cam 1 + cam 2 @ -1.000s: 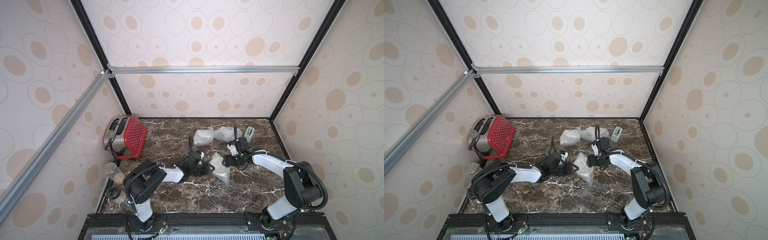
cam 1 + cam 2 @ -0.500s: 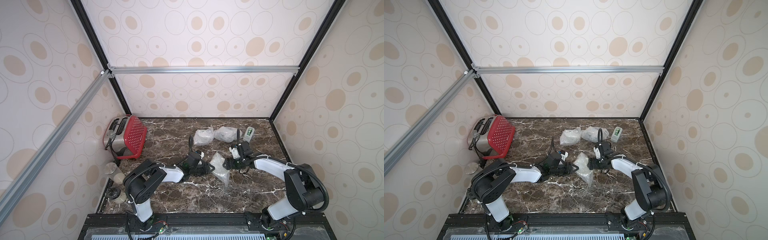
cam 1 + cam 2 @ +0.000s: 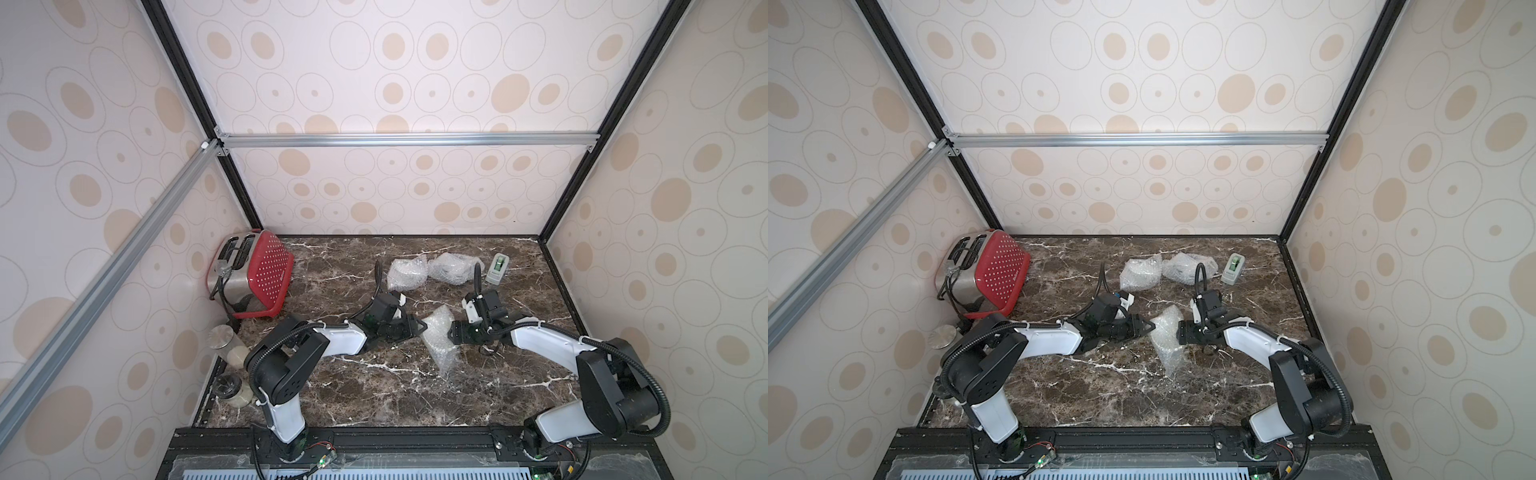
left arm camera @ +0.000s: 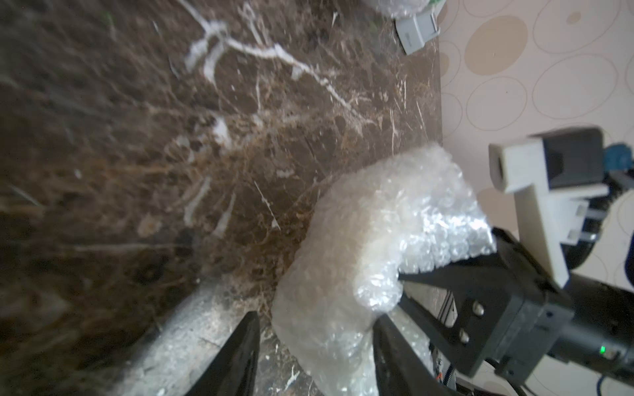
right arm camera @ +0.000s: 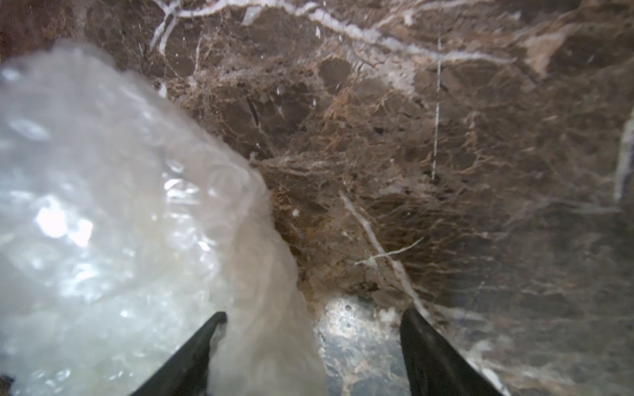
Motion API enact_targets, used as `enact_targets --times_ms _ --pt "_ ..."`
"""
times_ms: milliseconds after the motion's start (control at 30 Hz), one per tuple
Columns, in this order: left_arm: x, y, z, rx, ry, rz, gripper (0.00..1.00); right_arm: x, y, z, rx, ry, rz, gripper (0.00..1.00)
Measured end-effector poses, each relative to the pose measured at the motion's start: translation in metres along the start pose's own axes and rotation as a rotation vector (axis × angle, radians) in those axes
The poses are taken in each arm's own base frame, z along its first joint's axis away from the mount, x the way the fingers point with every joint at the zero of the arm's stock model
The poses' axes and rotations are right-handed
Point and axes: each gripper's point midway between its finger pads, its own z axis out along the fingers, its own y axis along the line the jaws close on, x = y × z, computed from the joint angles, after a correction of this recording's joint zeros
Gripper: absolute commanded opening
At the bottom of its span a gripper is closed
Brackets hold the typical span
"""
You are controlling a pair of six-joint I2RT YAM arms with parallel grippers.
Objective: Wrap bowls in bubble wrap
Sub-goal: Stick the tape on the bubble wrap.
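A cloudy bundle of bubble wrap [image 3: 439, 337] lies mid-table in both top views, a loose tail trailing toward the front. My left gripper [image 3: 420, 326] reaches it from the left. In the left wrist view this gripper [image 4: 315, 315] is open around the bundle [image 4: 377, 240]: one finger touches it, the other stands apart. My right gripper [image 3: 451, 332] meets the bundle from the right, jaws open wide [image 5: 314, 312], with a flap of wrap [image 5: 103, 205] between them. Two more wrapped bundles [image 3: 407, 272] [image 3: 453, 268] sit at the back. The bowls are hidden.
A grey tape dispenser [image 3: 497, 269] stands at the back right beside the bundles. A red toaster [image 3: 253, 282] sits in the back left corner. Two glass jars [image 3: 226, 345] [image 3: 232, 388] stand along the left edge. Patterned walls close in three sides.
My right gripper has come a little forward and out to the right. The left arm and the bundle have stayed about where they were.
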Motion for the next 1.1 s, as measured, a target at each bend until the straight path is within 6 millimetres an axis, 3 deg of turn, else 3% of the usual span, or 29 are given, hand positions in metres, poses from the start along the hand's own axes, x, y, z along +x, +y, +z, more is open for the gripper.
enact_targets --times_ms 200,400,533,733,900,1100 --pt "-0.021 -0.018 0.001 0.019 -0.023 0.039 0.52 0.016 0.002 -0.009 0.063 -0.012 0.041 0.8" --pt "-0.017 -0.014 0.001 -0.004 -0.001 0.047 0.52 0.022 -0.008 -0.019 0.106 -0.045 0.089 0.81" --pt "-0.016 -0.019 -0.008 0.004 -0.003 0.056 0.53 0.015 -0.003 -0.029 0.091 -0.063 0.089 0.81" --pt "-0.023 -0.054 -0.041 0.08 -0.049 0.115 0.62 -0.016 0.018 -0.049 0.034 -0.114 0.07 0.82" --pt "0.0 -0.067 -0.059 0.117 -0.035 0.158 0.74 -0.029 0.011 -0.055 0.003 -0.124 0.095 0.8" --pt "0.057 -0.067 -0.045 0.114 0.1 0.196 0.74 -0.022 0.008 -0.052 -0.057 -0.073 0.087 0.77"
